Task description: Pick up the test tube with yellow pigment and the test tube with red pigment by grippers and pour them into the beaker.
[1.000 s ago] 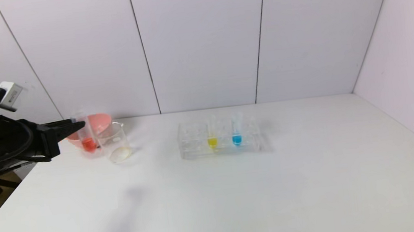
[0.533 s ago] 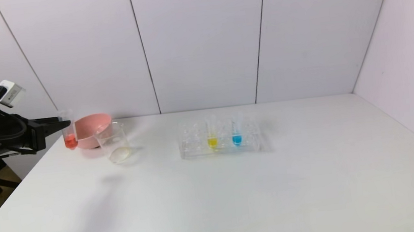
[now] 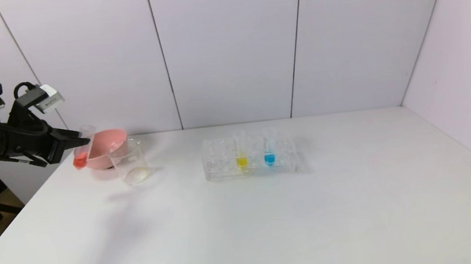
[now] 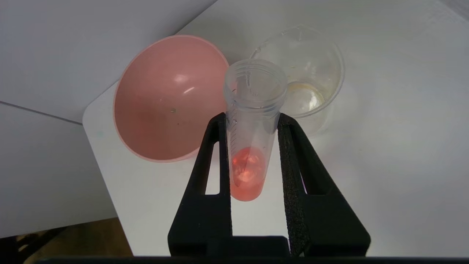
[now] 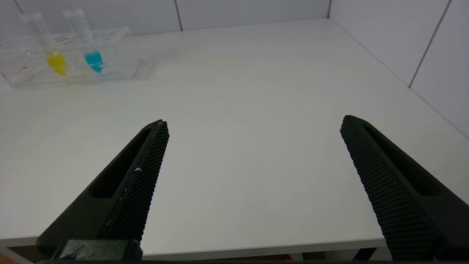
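My left gripper (image 3: 81, 141) is shut on the test tube with red pigment (image 3: 82, 156), held in the air at the far left, left of the pink bowl. The tube is tilted, its open mouth leaning toward the bowl and the beaker (image 3: 129, 161). In the left wrist view the tube (image 4: 249, 161) sits between my two fingers (image 4: 293, 154), its mouth toward the beaker (image 4: 311, 84). The test tube with yellow pigment (image 3: 240, 152) stands upright in the clear rack (image 3: 217, 162); it also shows in the right wrist view (image 5: 51, 51). My right gripper (image 5: 253, 123) is open and empty over the table's near edge.
A pink bowl (image 3: 108, 147) stands just behind and left of the beaker; it also shows in the left wrist view (image 4: 165, 99). A blue-bottomed tube (image 3: 268, 149) stands in the rack right of the yellow one. The table's left edge lies under my left gripper.
My left gripper has drawn back to the left, then tipped the red tube so its mouth leans toward the bowl and beaker. The rack tubes have not moved.
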Motion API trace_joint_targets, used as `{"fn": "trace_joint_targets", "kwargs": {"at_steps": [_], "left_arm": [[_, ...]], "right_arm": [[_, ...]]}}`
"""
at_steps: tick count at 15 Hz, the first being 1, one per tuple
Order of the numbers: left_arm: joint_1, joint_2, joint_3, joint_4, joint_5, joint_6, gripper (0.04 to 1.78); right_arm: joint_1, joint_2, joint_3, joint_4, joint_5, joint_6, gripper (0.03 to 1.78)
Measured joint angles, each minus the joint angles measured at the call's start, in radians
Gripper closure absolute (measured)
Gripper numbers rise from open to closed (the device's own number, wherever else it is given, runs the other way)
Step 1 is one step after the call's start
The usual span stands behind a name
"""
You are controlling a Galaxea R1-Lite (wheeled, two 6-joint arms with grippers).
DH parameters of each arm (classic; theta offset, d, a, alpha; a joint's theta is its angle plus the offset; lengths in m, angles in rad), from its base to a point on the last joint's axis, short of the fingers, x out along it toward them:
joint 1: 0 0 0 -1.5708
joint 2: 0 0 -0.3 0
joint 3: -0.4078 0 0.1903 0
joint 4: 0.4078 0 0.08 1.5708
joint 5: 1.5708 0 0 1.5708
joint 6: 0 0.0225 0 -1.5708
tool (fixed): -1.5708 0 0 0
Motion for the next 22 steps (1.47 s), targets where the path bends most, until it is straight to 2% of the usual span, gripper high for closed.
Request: {"fn": "trace_joint_targets", "kwargs": {"at_steps": [8,16,19,22], "left_arm": [[-0.120,0.073,-0.280,0.303,0.262,0.223,1.40],[-0.233,0.135,-0.541,0.630,0.507,0.290,1.40],[-0.256,0.155,-0.569,0.656,0.600,0.310,1.40],[-0.264,0.176,-0.577,0.658,0.626,0.314,1.40]], "right_arm": [[0.000,0.000,0.000,0.000,0.000,0.000,0.10],[0.000,0.000,0.000,0.000,0.000,0.000,0.10],[0.000,0.000,0.000,0.000,0.000,0.000,0.10],[0.000,0.000,0.000,0.000,0.000,0.000,0.10]]}}
